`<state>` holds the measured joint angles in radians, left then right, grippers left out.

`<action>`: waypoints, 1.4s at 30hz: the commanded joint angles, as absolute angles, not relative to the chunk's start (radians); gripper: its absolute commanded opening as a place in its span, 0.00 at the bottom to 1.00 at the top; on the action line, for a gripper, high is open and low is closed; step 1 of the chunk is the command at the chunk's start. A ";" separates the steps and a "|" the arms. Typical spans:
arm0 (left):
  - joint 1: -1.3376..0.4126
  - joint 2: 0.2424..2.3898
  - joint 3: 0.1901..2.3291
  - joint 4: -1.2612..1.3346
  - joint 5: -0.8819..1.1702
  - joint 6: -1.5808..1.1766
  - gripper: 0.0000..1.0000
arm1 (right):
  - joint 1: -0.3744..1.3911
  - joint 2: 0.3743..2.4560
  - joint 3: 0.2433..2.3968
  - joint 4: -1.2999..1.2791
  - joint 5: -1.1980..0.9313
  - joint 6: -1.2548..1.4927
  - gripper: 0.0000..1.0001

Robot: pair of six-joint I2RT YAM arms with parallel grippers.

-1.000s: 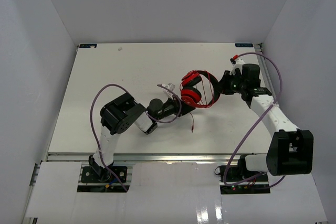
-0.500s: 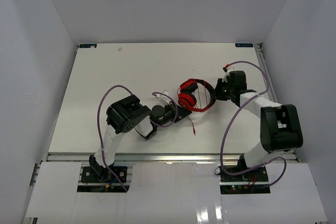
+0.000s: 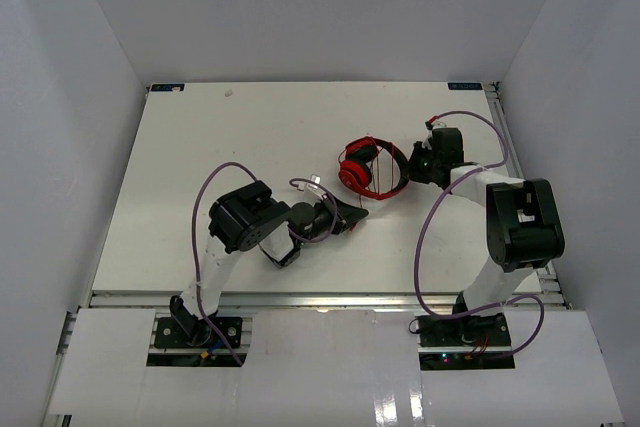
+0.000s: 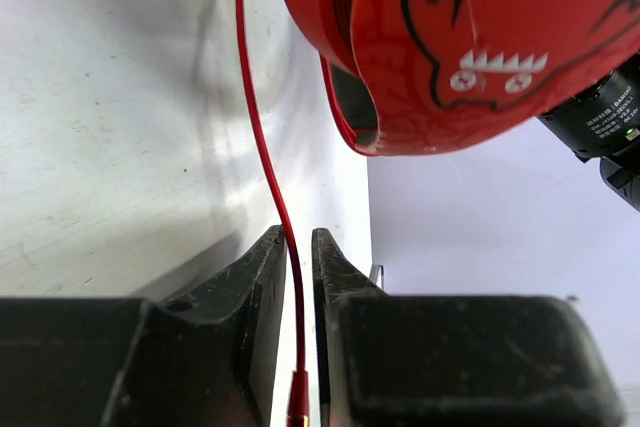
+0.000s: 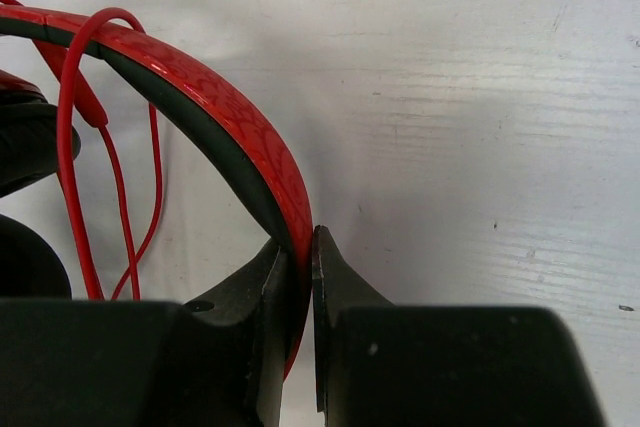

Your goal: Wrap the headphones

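Just right of the white table's point(image 3: 200, 137) middle, my right gripper point(image 5: 298, 239) clamps the red over-ear headphones point(image 3: 352, 175); my left gripper point(image 4: 297, 237) is letting go of their thin red cord point(image 4: 255, 117).

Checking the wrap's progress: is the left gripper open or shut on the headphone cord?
Slightly open around the red cord: in the left wrist view it runs between the nearly touching fingers of the left gripper.

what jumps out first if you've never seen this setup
The red headphones stand out against the white table, right of its middle. The right gripper is clamped on their headband, while the left gripper is letting go of the thin red cord near an ear cup printed with a toothy face.
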<state>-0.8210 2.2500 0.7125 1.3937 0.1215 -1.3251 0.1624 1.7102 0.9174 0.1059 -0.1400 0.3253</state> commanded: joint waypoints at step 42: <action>-0.844 1.375 0.344 0.722 -0.018 -0.854 0.87 | 0.233 1.626 0.979 0.112 0.104 0.090 0.87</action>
<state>-0.8410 1.5991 0.3205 1.0430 0.0985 -1.0680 0.2693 1.7544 0.9833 0.1313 0.1258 0.1529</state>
